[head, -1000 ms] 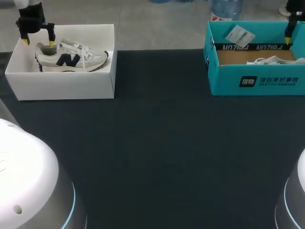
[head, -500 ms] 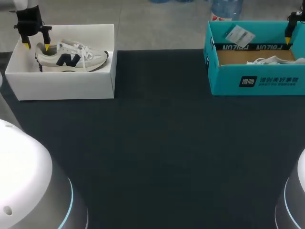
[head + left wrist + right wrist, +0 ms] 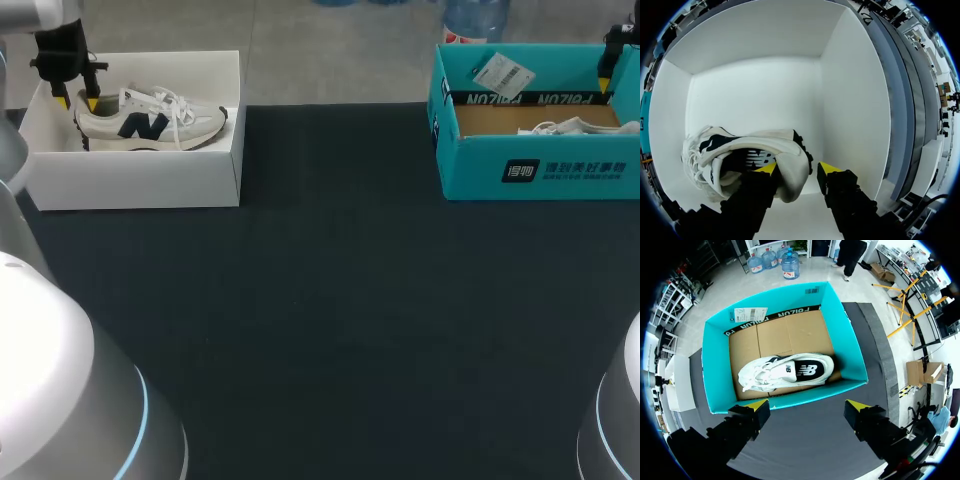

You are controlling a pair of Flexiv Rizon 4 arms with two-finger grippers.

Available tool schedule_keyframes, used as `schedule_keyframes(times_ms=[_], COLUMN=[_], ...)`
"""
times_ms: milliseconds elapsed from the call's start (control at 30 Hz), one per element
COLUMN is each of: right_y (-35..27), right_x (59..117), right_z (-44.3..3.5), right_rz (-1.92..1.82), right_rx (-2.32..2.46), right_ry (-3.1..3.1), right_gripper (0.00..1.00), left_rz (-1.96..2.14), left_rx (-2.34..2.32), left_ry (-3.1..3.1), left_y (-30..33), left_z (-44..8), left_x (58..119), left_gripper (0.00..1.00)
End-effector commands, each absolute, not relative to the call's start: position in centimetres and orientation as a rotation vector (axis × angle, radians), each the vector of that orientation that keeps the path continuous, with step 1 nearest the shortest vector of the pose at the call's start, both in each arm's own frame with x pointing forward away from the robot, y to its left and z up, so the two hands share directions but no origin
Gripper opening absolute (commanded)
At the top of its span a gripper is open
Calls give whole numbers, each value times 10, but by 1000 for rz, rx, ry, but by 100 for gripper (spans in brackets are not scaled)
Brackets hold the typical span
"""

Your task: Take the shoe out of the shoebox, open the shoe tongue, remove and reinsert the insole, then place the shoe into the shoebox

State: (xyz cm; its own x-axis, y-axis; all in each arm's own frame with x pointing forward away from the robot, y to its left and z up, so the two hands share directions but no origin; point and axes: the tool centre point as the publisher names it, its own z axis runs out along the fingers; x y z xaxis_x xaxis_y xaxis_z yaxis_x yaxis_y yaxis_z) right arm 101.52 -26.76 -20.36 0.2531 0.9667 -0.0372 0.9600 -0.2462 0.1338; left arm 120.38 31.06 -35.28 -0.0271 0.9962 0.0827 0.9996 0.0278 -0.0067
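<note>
- Since a second ago, your left gripper point(image 3: 77, 100) has drawn its fingers point(image 3: 830, 168) much closer together. They now straddle the heel of the shoe point(image 3: 150, 118), one inside the collar and one just outside it. A fair gap remains, so nothing is clamped.
- Your right gripper point(image 3: 807, 407) is unchanged, spread wide above the teal box point(image 3: 540, 170) at the table's point(image 3: 330, 300) far right corner.
- The shoe lies in the white shoebox point(image 3: 140, 180) at the far left corner. Its long axis runs along the far edge, toe toward the table's middle and heel toward the left edge.
</note>
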Motion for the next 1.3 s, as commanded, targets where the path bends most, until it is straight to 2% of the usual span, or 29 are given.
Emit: schedule_keyframes(times_ms=[33, 467, 833, 1033, 1100, 1233, 1267, 1300], right_y=[-267, -267, -267, -267, -267, -267, -267, -267], right_x=[1015, 1015, 1015, 1015, 1015, 1015, 1015, 1015], right_z=[-204, -204, -204, -204, -204, -204, -204, -204], right_rz=[80, 80, 80, 80, 80, 80, 80, 80], right_rx=[2382, 2382, 2382, 2382, 2382, 2382, 2382, 2382], right_ry=[1841, 1841, 1841, 1841, 1841, 1841, 1841, 1841], right_gripper=[100, 100, 100, 100, 100, 100, 100, 100], left_rz=[-23, 24, 11, 16, 14, 9, 8, 6], left_rx=[-2126, -2113, -2089, -2080, -2079, -2084, -2085, -2087], left_ry=[-2188, -2193, -2173, -2172, -2173, -2170, -2170, -2168], left_y=[317, 321, 322, 323, 325, 326, 326, 327], left_z=[-361, -383, -398, -400, -399, -395, -394, -393], left_x=[1218, 1222, 1224, 1224, 1223, 1224, 1223, 1223], left_gripper=[47, 40, 40, 29, 20, 9, 0, 0])
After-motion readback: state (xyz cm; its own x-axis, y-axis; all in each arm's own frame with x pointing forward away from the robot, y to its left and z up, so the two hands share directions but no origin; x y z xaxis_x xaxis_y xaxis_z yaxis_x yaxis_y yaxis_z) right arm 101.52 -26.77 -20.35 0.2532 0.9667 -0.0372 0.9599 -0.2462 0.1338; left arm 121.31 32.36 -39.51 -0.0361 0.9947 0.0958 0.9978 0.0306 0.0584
